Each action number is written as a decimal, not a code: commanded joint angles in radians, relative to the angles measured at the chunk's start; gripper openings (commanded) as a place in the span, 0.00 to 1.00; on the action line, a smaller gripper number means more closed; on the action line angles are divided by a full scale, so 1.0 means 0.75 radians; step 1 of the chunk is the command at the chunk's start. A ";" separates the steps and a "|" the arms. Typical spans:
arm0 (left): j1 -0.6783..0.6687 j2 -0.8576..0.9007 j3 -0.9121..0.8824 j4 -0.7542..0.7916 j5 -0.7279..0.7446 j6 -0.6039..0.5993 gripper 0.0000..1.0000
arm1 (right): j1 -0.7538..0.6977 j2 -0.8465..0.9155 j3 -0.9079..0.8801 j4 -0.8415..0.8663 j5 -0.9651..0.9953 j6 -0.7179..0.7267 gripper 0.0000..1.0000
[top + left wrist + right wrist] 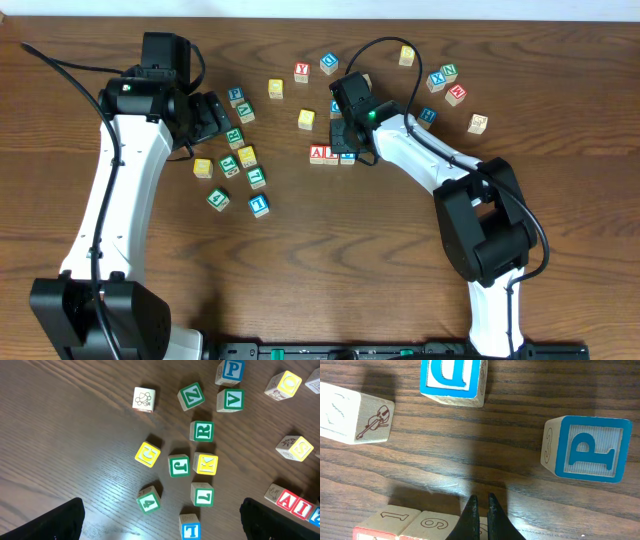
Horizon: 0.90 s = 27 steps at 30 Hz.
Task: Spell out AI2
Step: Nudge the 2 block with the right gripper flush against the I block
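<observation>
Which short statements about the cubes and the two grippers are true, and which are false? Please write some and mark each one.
1. The left gripper is open and holds nothing. True.
2. The red A cube and the red I cube lie far apart. False: they lie side by side, touching.
3. The right gripper is wide open. False: it is almost shut, with nothing in it.
4. A blue P cube lies on the table near the right gripper. True.
5. The green R cube is stacked on another cube. False: it rests on the table.
</observation>
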 commanded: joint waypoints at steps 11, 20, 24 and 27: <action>-0.001 0.003 0.012 -0.006 -0.026 0.008 0.98 | -0.007 0.021 -0.009 0.036 0.003 -0.017 0.01; -0.001 0.003 0.012 -0.006 -0.026 0.008 0.98 | -0.076 -0.006 -0.005 0.004 -0.023 0.074 0.01; -0.001 0.003 0.012 -0.006 -0.027 0.008 0.98 | -0.079 -0.006 -0.005 -0.025 -0.018 0.087 0.01; -0.001 0.003 0.012 -0.006 -0.026 0.008 0.98 | -0.078 -0.006 -0.005 -0.075 -0.033 0.092 0.01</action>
